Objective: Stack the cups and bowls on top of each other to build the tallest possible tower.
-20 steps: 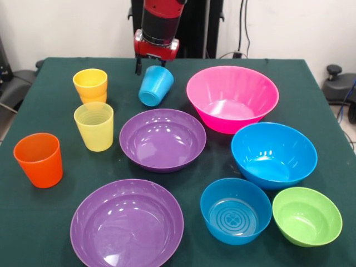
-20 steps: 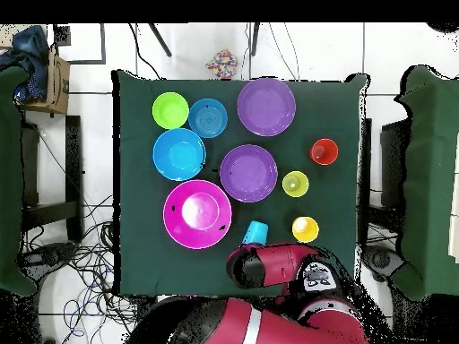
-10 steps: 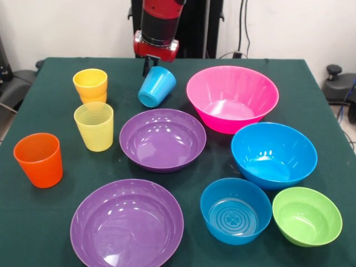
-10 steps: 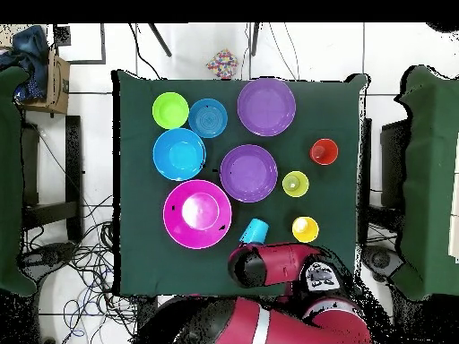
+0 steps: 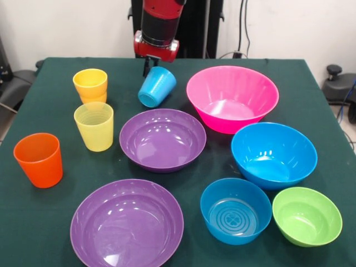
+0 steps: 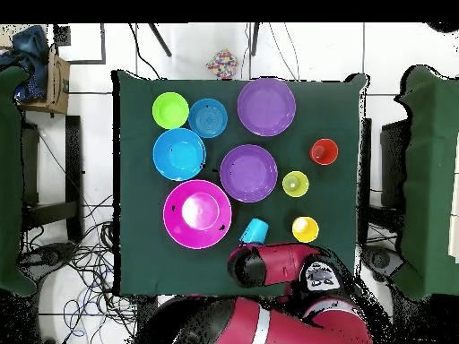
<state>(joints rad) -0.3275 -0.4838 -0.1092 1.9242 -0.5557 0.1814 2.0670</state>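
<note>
Gripper [image 5: 149,68] at the far edge of the table [image 5: 50,222], clamped on the rim of the light blue cup [image 5: 157,86], which hangs tilted with its base toward the near left. Front view: pink bowl [image 5: 232,98] just right of that cup, amber cups [image 5: 90,85] nested far left, ribbed yellow cup [image 5: 94,126] in front of them, orange cup [image 5: 39,159] near left. Two purple bowls [image 5: 162,139] sit centre and near. Big blue bowl [image 5: 273,154], small blue bowl [image 5: 236,210] and green bowl [image 5: 306,216] lie right.

Lab: green-clothed table [image 6: 341,116], loose floor cables [image 6: 85,269], tiled floor [image 6: 394,54].
</note>
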